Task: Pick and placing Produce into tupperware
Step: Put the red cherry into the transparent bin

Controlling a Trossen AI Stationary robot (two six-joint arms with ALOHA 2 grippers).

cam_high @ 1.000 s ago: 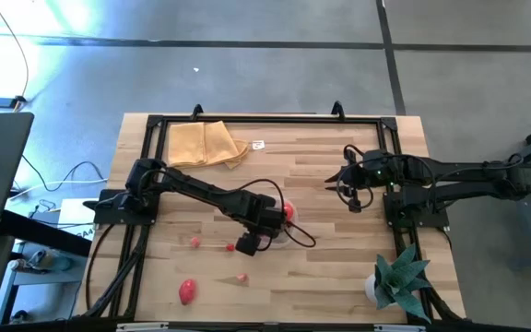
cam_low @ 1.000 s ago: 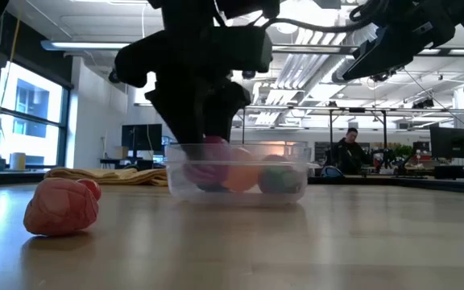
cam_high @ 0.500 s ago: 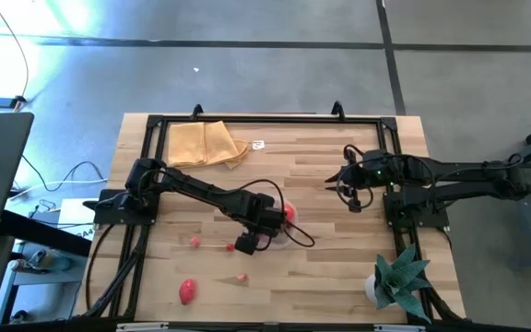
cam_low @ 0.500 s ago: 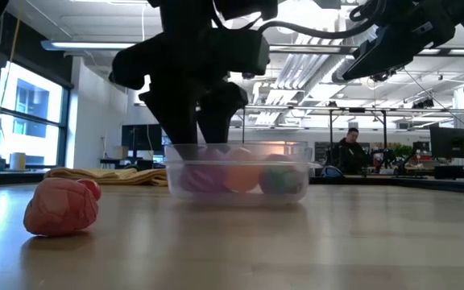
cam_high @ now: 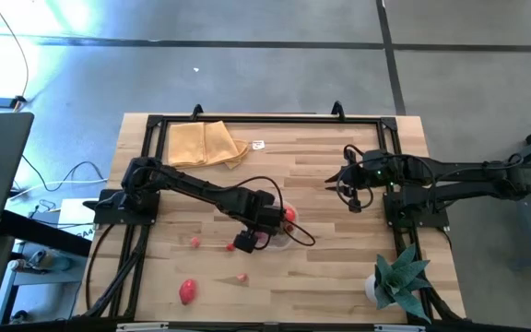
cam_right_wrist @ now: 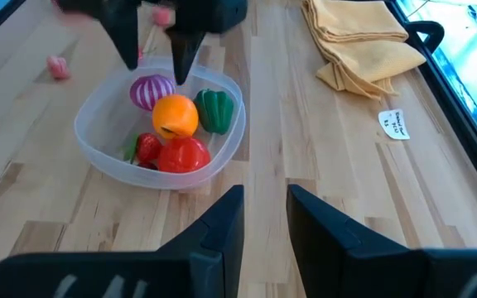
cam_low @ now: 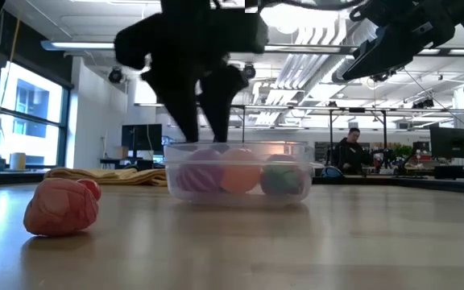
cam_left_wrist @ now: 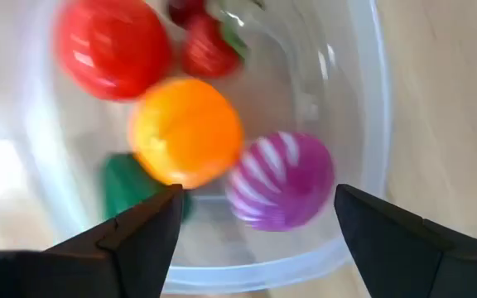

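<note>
The clear round tupperware [cam_right_wrist: 160, 124] stands on the table near its middle [cam_high: 279, 227]. It holds a red tomato [cam_left_wrist: 110, 45], a strawberry [cam_left_wrist: 209, 50], an orange [cam_left_wrist: 187, 131], a green pepper [cam_right_wrist: 215, 109] and a purple striped onion [cam_left_wrist: 281, 180]. My left gripper [cam_left_wrist: 255, 232] hangs open just above the tub [cam_low: 202, 121], over the onion, touching nothing. More produce lies loose on the table: a lumpy pink piece [cam_low: 61, 205], a red one [cam_high: 187, 291] and small pink ones [cam_high: 194, 242]. My right gripper [cam_right_wrist: 263, 223] waits open, raised near the right side [cam_high: 348, 189].
A folded tan cloth [cam_high: 206, 143] and a white tag [cam_high: 258, 145] lie near the far edge. A spiky green potted plant [cam_high: 399, 277] stands at the near right corner. Black frame rails run along the table's sides. A person [cam_low: 349, 149] sits in the room behind.
My left gripper has risen straight up out of the tub. The purple striped onion, which was between its fingers, has dropped to the tub's floor beside the orange and stays there. The right arm has kept still.
</note>
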